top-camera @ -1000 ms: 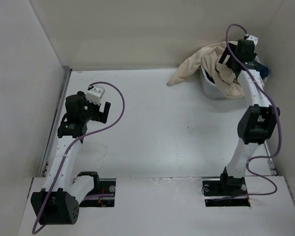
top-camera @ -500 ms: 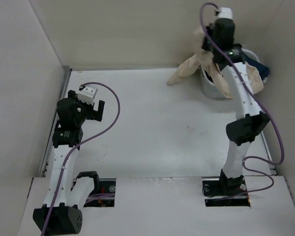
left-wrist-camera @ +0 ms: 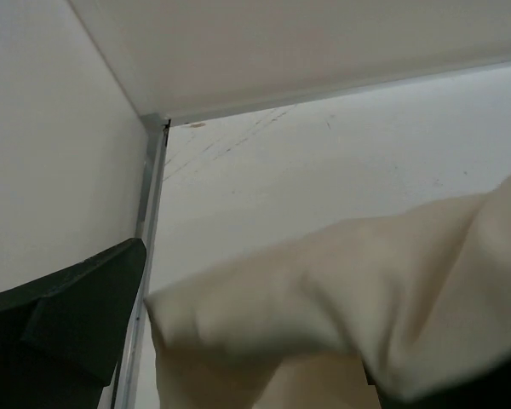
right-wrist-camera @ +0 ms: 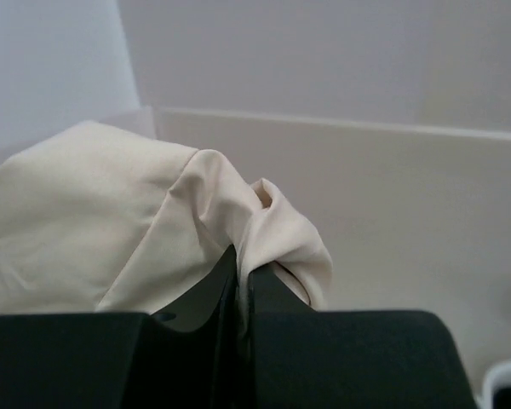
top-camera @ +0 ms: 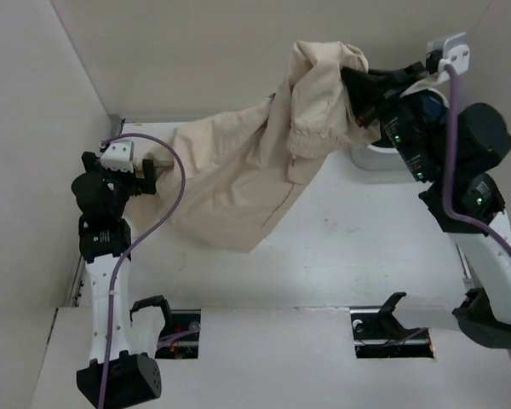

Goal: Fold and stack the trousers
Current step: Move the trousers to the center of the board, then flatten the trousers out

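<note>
The light beige trousers (top-camera: 247,170) hang in the air from one bunched end and drape down and left across the white table (top-camera: 349,256). My right gripper (top-camera: 355,83) is raised high at the back right and shut on a fold of the trousers (right-wrist-camera: 111,213); in the right wrist view its fingertips (right-wrist-camera: 243,274) pinch the cloth. My left gripper (top-camera: 146,176) stands open at the far left, beside the low end of the trousers. In the left wrist view the trousers (left-wrist-camera: 366,290) lie between its spread fingers (left-wrist-camera: 60,332) and over the right one.
A white bucket (top-camera: 381,158) stands at the back right, partly behind the right arm, with dark cloth inside. Tall white walls close the table at the back and both sides. A metal strip (left-wrist-camera: 149,196) runs along the left wall's foot.
The right gripper shut on the trousers, lifted them out of the bucket and swung left; the cloth now spreads over the table. The left arm moved back and left.
</note>
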Robot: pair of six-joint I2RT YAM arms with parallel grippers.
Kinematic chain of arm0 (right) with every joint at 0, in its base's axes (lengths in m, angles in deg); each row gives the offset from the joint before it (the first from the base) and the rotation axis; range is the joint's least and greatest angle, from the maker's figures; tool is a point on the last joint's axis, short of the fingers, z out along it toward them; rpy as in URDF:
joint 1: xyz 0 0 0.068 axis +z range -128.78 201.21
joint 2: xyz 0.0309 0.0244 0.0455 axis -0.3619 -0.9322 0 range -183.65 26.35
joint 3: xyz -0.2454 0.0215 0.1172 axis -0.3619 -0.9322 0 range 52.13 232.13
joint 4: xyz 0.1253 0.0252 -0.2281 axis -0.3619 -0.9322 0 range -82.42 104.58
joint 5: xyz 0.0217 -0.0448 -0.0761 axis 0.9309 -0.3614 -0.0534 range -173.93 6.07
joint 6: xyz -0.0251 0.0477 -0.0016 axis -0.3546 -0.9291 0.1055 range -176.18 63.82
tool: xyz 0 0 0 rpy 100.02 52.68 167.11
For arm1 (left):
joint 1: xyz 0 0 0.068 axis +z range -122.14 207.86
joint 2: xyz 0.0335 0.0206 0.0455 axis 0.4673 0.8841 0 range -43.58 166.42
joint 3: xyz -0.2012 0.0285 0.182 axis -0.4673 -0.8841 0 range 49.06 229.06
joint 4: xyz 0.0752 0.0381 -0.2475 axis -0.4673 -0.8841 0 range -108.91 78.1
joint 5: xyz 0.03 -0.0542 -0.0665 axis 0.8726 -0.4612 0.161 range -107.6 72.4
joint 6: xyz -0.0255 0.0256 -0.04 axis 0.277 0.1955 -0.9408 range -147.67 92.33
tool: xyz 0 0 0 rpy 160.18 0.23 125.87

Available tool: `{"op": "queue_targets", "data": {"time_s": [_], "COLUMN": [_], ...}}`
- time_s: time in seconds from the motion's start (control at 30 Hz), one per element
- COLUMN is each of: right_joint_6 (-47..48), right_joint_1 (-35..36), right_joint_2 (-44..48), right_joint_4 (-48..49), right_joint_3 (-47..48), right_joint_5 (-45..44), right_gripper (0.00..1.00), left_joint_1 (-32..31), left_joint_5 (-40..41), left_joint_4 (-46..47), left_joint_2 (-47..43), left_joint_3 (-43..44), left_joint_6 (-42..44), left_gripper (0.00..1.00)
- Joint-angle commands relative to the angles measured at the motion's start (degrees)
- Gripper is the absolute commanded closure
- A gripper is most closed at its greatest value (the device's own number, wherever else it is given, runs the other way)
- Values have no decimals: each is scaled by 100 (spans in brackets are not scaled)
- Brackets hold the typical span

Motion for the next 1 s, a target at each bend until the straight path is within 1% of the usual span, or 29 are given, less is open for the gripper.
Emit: {"op": "queue_targets", "data": {"time_s": [0.0, 0.03, 0.07, 0.1, 0.13, 0.2, 0.23, 0.3, 0.33, 0.37, 0.4, 0.47, 0.57, 0.6, 0.67, 0.7, 0.73, 0.77, 0.8, 0.9, 0.97], "right_joint_6": [-866, -1137, -1496, -2205, -2499, -2633, -2599, -2633, -2712, -2852, -2949, -3081, -3397, -3468, -3583, -3574, -3557, -3530, -3478, -3416, -3363], "right_joint_1": [-716, -979, -1286, -2315, -2787, -3281, -3327, -3223, -3109, -2891, -2697, -2223, -1510, -1439, -1019, -851, -728, -604, -473, -419, -410], "right_joint_2": [185, 273, 335, 205, 38, -69, 0, 229, 317, 352, 353, 222, -313, -411, -805, -1025, -1253, -1491, -1902, -2625, -3029], "right_joint_4": [-71, -80, -184, -725, -1183, -1669, -1671, -1575, -1513, -1469, -1434, -1215, -906, -897, -784, -766, -765, -765, -774, -870, -897], "right_joint_3": [-2025, -2489, -2946, -3690, -3767, -3873, -3986, -4233, -4373, -4513, -4628, -4830, -4937, -4902, -4762, -4657, -4534, -4411, -4209, -3778, -3549], "right_joint_5": [-222, -143, -20, 338, 437, 333, 280, 245, 297, 341, 385, 499, 491, 526, 561, 570, 553, 509, 413, 193, 34], "right_gripper": [87, 80, 69, 26, 15, 12, 11, 10, 11, 13, 15, 16, 18, 19, 18, 18, 18, 17, 17, 17, 17], "left_joint_1": [97, 106, 106, 36, -43, -210, -315, -544, -693, -790, -791, -660, -212, -159, -53, -44, -44, -44, -70, -359, -553], "left_joint_5": [-673, -892, -1025, -1296, -1333, -1299, -1246, -940, -634, -239, 78, 475, 801, 819, 863, 863, 872, 898, 899, 820, 881], "left_joint_4": [212, 37, -165, -1115, -1638, -2413, -2939, -4047, -4635, -4980, -5018, -4600, -3475, -3393, -3296, -3270, -3200, -3043, -2893, -2681, -2532], "left_joint_2": [-5, 48, 109, 284, 355, 443, 470, 593, 697, 803, 865, 988, 1312, 1401, 1795, 2023, 2269, 2437, 2630, 3009, 3185], "left_joint_3": [255, 272, 307, 508, 632, 799, 878, 1002, 1002, 863, 670, 266, -210, -219, -202, -193, -167, -106, -1, 193, 159], "left_joint_6": [97, 245, 369, 1066, 1525, 2221, 2668, 3556, 3995, 4348, 4517, 4711, 4703, 4685, 4563, 4510, 4449, 4387, 4282, 4141, 4236], "left_gripper": [0, 0, 0, 0, 0, 0, 0, 0, 0, 0, 0, 0, 0, 0, 0, 0, 8, 0, 0, 0, 0]}}
